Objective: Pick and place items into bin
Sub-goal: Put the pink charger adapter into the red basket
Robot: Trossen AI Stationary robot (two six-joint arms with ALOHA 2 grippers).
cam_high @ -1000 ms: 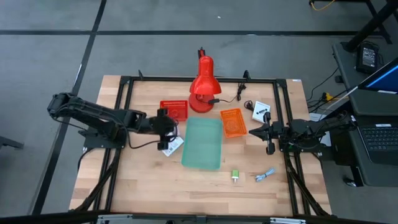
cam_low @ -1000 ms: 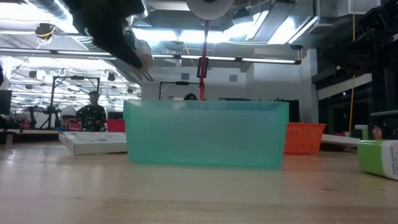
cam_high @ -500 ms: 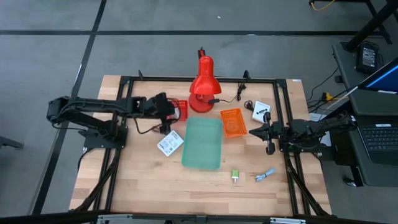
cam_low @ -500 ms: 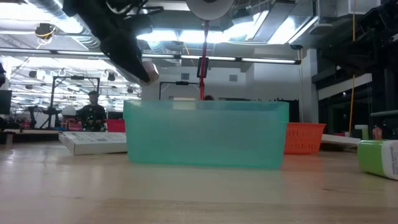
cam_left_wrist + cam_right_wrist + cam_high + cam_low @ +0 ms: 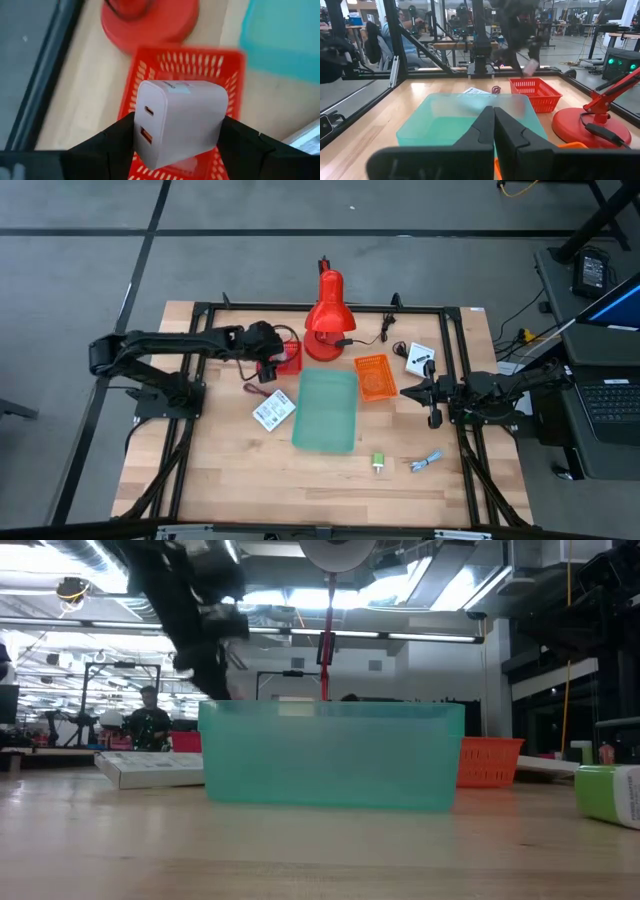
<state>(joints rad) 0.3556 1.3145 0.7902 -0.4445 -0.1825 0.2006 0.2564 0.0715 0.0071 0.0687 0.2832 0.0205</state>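
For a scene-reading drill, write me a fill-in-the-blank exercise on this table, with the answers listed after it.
1. The left gripper holds a pale two-port charger block above the ____ mesh basket.
2. The translucent teal plastic bin lies between that basket and the ____ mesh basket.
3. The right gripper is ____.
4. The lamp is ____.

Answers: red; orange; shut; red
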